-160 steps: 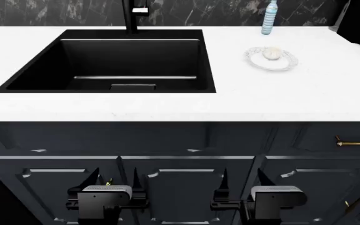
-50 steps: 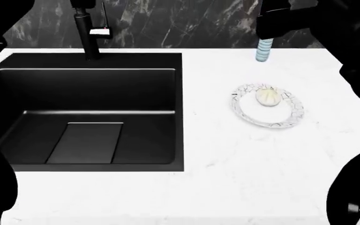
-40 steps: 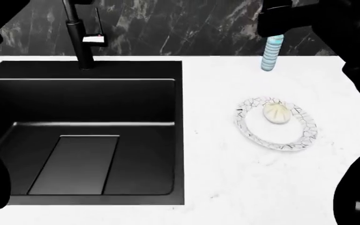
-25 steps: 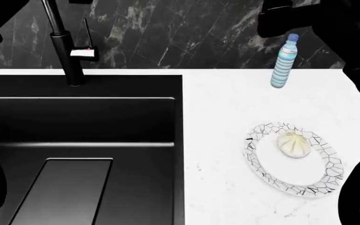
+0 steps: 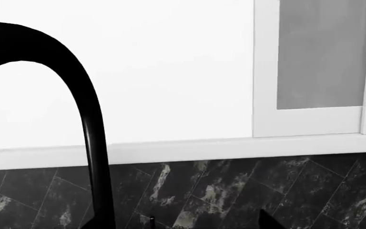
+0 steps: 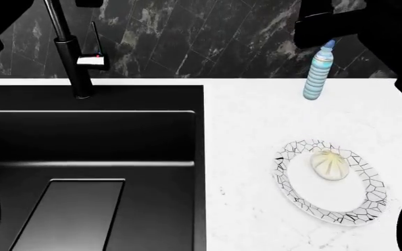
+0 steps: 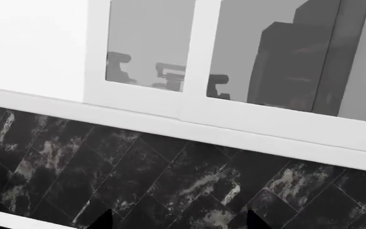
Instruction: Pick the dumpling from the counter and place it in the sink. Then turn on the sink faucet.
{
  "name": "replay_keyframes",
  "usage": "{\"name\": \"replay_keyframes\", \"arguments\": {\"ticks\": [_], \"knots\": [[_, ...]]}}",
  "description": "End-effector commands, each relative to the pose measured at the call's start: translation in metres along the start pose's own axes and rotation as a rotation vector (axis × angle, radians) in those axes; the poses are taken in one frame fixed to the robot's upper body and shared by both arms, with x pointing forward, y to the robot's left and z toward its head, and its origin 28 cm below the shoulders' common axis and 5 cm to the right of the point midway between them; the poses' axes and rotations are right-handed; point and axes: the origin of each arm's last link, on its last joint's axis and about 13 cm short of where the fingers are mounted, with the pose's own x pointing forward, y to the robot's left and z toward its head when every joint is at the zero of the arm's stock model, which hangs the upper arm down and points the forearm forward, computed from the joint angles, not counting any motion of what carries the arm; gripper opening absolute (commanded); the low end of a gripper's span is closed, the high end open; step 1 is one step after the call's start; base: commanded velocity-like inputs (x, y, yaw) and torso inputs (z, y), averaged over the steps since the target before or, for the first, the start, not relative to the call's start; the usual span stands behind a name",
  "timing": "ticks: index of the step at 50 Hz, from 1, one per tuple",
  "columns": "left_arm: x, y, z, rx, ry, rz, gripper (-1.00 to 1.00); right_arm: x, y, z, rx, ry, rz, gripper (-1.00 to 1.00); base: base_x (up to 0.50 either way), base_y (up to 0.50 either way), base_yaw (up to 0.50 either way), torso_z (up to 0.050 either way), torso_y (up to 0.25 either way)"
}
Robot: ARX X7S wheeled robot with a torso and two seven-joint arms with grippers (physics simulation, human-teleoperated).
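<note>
The dumpling [image 6: 330,165], a small pale pleated bun, lies on a white plate with a black crackle rim [image 6: 293,189] on the white counter [image 6: 250,130], right of the sink. The black sink [image 6: 89,146] fills the left, with its flat drain cover [image 6: 68,214]. The black faucet [image 6: 79,63] stands behind it, its lever with a red dot [image 6: 93,59] on its right side. Both arms are raised as dark shapes at the upper corners. My right gripper [image 7: 177,224] is open and faces the back wall. My left gripper [image 5: 183,225] is open, close to the faucet neck [image 5: 91,119]. Both are empty.
A blue-striped clear bottle [image 6: 318,73] stands at the back of the counter, behind the plate. A dark marbled backsplash [image 6: 201,36] runs behind the counter, with white cabinets [image 5: 170,71] above it. The right arm's dark bulk [image 6: 347,21] hangs above the bottle.
Both arms rose from below the counter to above it. The head view closed in on the counter, so plate, dumpling and sink now sit lower and larger in it.
</note>
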Motion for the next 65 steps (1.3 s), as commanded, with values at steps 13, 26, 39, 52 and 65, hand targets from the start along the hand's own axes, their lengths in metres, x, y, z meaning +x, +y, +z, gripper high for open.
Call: {"name": "replay_keyframes", "arguments": {"ticks": [13,26,39,52,65], "knots": [[0.004,-0.001,-0.01,0.002,0.022,0.004,1.0,-0.1,-0.012,-0.001,0.1,0.324,0.048,1.0,0.0,0.0,0.0,0.0,0.0],[0.004,-0.002,-0.01,-0.019,0.033,-0.013,1.0,-0.113,-0.017,-0.01,0.173,0.599,0.085,1.0,0.0,0.0,0.0,0.019,0.007],[0.004,-0.002,-0.012,-0.016,0.038,-0.012,1.0,-0.12,-0.016,-0.029,0.249,0.724,0.158,1.0,0.0,0.0,0.0,0.05,0.018],[0.004,-0.002,-0.012,-0.018,0.024,-0.013,1.0,-0.111,-0.012,-0.06,0.26,0.79,0.203,1.0,0.0,0.0,0.0,0.05,0.018],[0.004,-0.002,-0.015,-0.02,0.016,0.003,1.0,-0.107,-0.015,-0.069,0.207,0.804,0.186,1.0,0.0,0.0,0.0,0.012,0.004]]}}
